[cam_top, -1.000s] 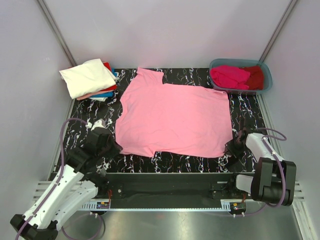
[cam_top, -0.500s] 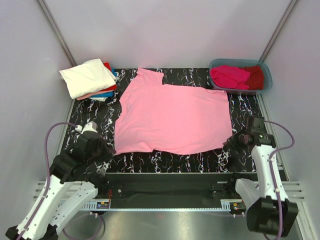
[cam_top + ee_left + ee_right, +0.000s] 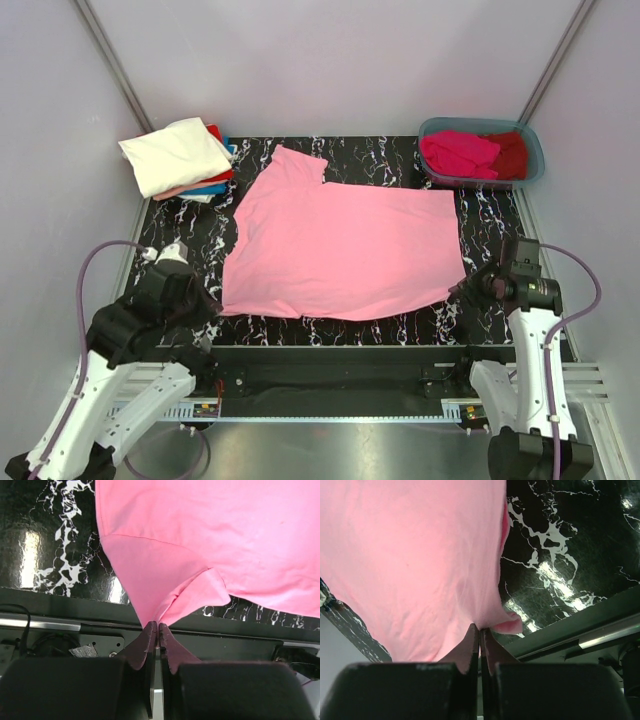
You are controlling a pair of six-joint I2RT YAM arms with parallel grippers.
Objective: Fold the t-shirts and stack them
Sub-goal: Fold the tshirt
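1. Top view: the light pink t-shirt [image 3: 340, 250] lies spread over the middle of the tabletop [image 3: 490, 215]. My left gripper [image 3: 210, 307] is at the shirt's near-left corner and my right gripper [image 3: 466, 290] at its near-right corner. The folded stack [image 3: 178, 155] sits at the far-left corner. The tub [image 3: 538, 165] at the far-right corner holds a magenta tee [image 3: 460, 152] and a dark red tee [image 3: 512, 152].
2. Left wrist: my left fingers [image 3: 142, 647] are pinched narrow on a tuck of pink cloth above the near edge, and the cloth runs taut down to the tabletop.
3. Right wrist: my right fingers [image 3: 465, 647] are clamped tight on the other corner, which is likewise lifted.
4. I judge this to be the laying-out step before the first fold. The next move calls for both corners to travel together, level, so that no crease forms.
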